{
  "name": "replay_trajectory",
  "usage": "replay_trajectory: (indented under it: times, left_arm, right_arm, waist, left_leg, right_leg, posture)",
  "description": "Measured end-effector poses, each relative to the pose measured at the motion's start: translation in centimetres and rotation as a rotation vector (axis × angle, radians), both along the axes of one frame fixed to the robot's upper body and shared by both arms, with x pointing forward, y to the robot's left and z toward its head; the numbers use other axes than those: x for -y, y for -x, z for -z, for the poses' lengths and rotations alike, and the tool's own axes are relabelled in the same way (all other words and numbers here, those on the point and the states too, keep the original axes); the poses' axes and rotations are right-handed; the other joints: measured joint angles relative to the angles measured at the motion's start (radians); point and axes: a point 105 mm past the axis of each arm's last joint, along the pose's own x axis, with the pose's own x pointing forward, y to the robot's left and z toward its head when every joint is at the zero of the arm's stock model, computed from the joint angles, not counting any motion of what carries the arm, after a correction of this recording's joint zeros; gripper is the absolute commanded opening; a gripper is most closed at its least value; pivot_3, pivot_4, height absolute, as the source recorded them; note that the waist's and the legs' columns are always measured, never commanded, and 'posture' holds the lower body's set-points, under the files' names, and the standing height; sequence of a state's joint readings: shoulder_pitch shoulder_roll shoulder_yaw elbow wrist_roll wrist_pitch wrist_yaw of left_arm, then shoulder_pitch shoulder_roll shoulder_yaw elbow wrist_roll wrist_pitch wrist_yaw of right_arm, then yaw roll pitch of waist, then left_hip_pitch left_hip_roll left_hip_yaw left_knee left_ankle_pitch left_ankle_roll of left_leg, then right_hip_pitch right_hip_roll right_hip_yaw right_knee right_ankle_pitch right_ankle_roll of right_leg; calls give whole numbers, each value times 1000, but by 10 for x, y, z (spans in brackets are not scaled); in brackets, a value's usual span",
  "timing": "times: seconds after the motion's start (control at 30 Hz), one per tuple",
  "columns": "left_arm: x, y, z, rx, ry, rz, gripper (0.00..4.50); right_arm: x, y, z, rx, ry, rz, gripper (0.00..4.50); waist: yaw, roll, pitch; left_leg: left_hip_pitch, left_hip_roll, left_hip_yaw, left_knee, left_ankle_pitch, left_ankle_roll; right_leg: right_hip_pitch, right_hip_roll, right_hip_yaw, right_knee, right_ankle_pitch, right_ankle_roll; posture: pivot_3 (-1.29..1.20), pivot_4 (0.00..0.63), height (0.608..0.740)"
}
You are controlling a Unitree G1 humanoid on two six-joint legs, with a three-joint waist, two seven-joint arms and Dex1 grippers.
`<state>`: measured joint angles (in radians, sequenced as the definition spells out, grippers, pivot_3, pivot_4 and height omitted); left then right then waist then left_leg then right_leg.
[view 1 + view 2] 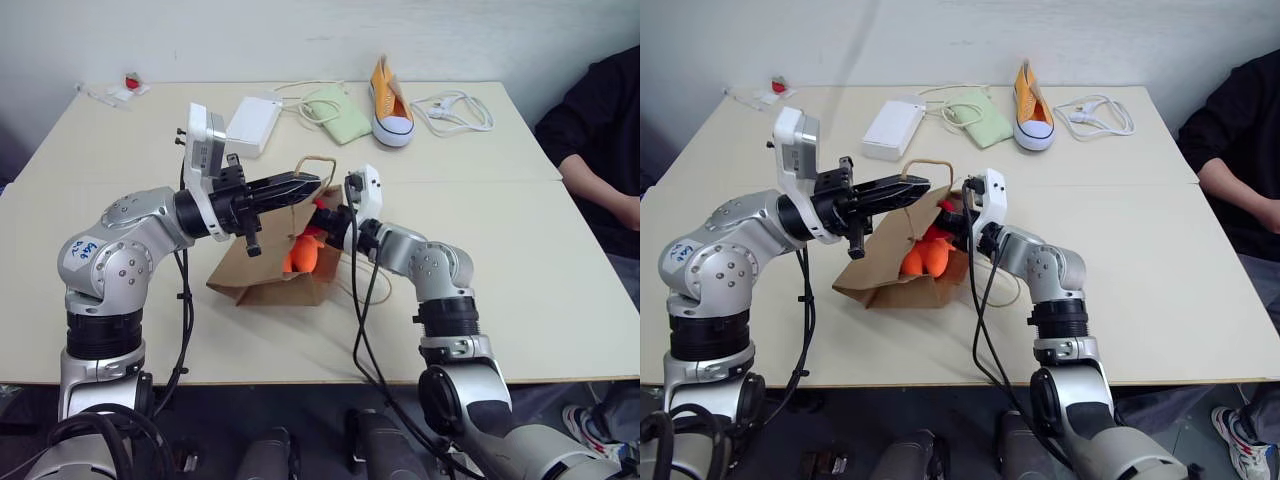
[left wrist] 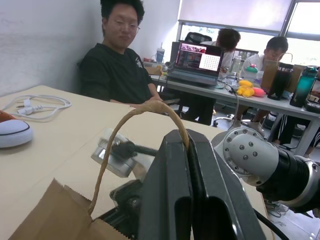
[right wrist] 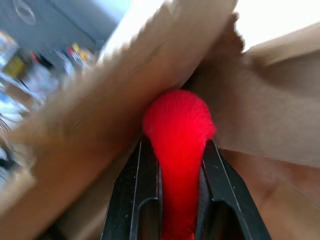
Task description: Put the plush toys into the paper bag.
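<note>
A: Where are things now?

B: Centre frame, the paper bag [image 1: 270,275] lies open. The left gripper [image 2: 187,165] is clamped on a cord handle [image 2: 145,107], lifting the mouth. The orange plush toy [image 1: 923,256] sits inside.

A: And the red one?

B: The red plush toy [image 3: 179,130] is pinched in the right gripper [image 3: 180,150] at the opening.

A: Advice?

B: Likely push deeper before releasing, keeping the handle raised.

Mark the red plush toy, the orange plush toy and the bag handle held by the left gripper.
red plush toy [image 3: 178,120]: right wrist view, its rounded end.
orange plush toy [image 1: 923,256]: right eye view, body in the bag mouth.
bag handle [image 2: 145,106]: left wrist view, top of the loop.
</note>
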<state>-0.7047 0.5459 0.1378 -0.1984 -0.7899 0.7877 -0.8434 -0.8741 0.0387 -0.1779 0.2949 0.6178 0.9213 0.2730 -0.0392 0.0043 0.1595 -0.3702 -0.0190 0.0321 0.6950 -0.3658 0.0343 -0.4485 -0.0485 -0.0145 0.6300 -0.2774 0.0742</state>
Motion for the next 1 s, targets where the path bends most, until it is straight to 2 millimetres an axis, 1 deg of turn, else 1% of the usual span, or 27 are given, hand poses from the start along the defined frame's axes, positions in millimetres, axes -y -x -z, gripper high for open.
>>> replay_trajectory:
  times: [0.07, 0.17, 0.23, 0.3, 0.33, 0.4, 0.5, 0.57, 0.63, 0.67, 0.73, 0.8, 0.87, 0.9, 1.0]
  left_arm:
    - [0, 0, 2, -6, 0, -2, 0]
    - [1, -2, 1, 9, 16, -17, 0]
    - [0, -6, 1, 14, 26, -41, 0]
    - [-2, -10, 1, 19, 29, -67, 0]
    - [-3, -13, 1, 21, 31, -79, 0]
    - [-5, -16, 3, 12, 34, -93, 0]
    - [-7, -17, 2, 17, 36, -99, 0]
    - [-10, -19, 2, 13, 42, -111, 0]
    - [-12, -23, 4, -2, 52, -132, 0]
    - [-14, -25, 4, -5, 55, -142, 0]
    - [-16, -26, 2, -3, 61, -152, 0]
    - [-19, -26, 0, 1, 67, -163, 0]
    - [-19, -26, 0, 4, 65, -162, 0]
    - [-17, -26, -1, 6, 63, -156, 0]
    - [-16, -25, -2, 10, 60, -150, 0]
  right_arm:
    - [-3, -4, 3, -10, 32, 16, 296]
    - [-5, -11, 22, -22, 138, 61, 296]
    - [-9, -12, 24, 16, 182, 60, 1017]
    - [-12, -12, 23, 40, 193, 48, 1588]
    - [-13, -12, 23, 47, 193, 41, 2013]
    - [-14, -9, 22, 76, 196, 10, 2716]
    - [-15, 6, 24, 125, 191, -67, 3770]
    - [-13, 21, 23, 164, 195, -125, 4463]
    - [-4, 30, 18, 214, 226, -137, 4463]
    - [1, 31, 16, 233, 241, -130, 4463]
    - [27, 35, 10, 276, 302, -73, 4463]
    - [49, 40, 8, 271, 318, -25, 4463]
    - [66, 51, 7, 264, 327, -13, 4463]
    - [79, 61, 7, 266, 343, -11, 4463]
    - [112, 82, 12, 242, 399, 1, 4463]
  waist:
    - [-4, 0, 0]
    - [-6, 0, 0]
    - [-12, 0, 0]
    - [-16, 0, 0]
    - [-17, 0, 0]
    - [-20, 0, 0]
    - [-19, 0, 0]
    - [-17, 0, 0]
    - [-13, 0, 0]
    - [-10, 0, 0]
    - [3, 0, 0]
    - [11, 0, 0]
    - [14, 0, 0]
    - [18, 0, 0]
    - [20, 0, 0]
  left_leg:
    - [0, 0, 0, 0, 0, 0]
    - [0, 0, 0, 0, 0, 0]
    - [0, 0, 0, 0, 0, 0]
    - [1, 0, 0, 0, 0, 0]
    - [1, 0, 0, 0, 0, -1]
    - [1, 0, 0, -1, 0, -1]
    - [1, 0, 0, -1, 0, -1]
    - [0, 0, -1, -1, 0, -1]
    - [0, 0, -1, -1, 0, -1]
    - [0, 0, -1, -1, 0, -1]
    - [-1, -1, -2, -1, 0, -1]
    - [-1, -1, -2, -1, 0, 0]
    - [-1, 0, -2, -1, 0, 0]
    - [-2, -1, -2, -1, 0, 0]
    - [-1, -1, -2, -1, 0, 0]
  right_leg:
    - [0, 0, 0, 0, 0, 0]
    - [0, 0, 0, 0, 0, 0]
    - [0, 0, 0, 0, 0, 0]
    - [0, 0, 0, 0, 0, 0]
    - [0, 0, 0, 0, 0, 0]
    - [0, 0, 0, 0, 0, 0]
    - [0, 0, 0, 0, 0, 0]
    - [0, 0, 0, 0, 0, 0]
    - [0, 0, 0, 0, 0, 0]
    - [0, 0, 0, 0, 0, 0]
    - [0, -1, 0, -1, 0, 0]
    - [0, -1, 0, -2, 0, 0]
    - [0, -1, -1, -2, 0, 0]
    - [0, -1, -1, -2, 0, 0]
    - [1, -1, 0, -3, 0, 0]
  posture:
    - [0, 150, 740]
    - [0, 150, 740]
    - [0, 150, 740]
    - [0, 150, 740]
    - [0, 150, 740]
    - [0, 150, 740]
    - [0, 150, 740]
    - [0, 150, 740]
    - [0, 150, 740]
    - [0, 150, 740]
    - [0, 150, 740]
    - [0, 150, 740]
    - [0, 150, 740]
    - [0, 150, 740]
    - [0, 150, 740]
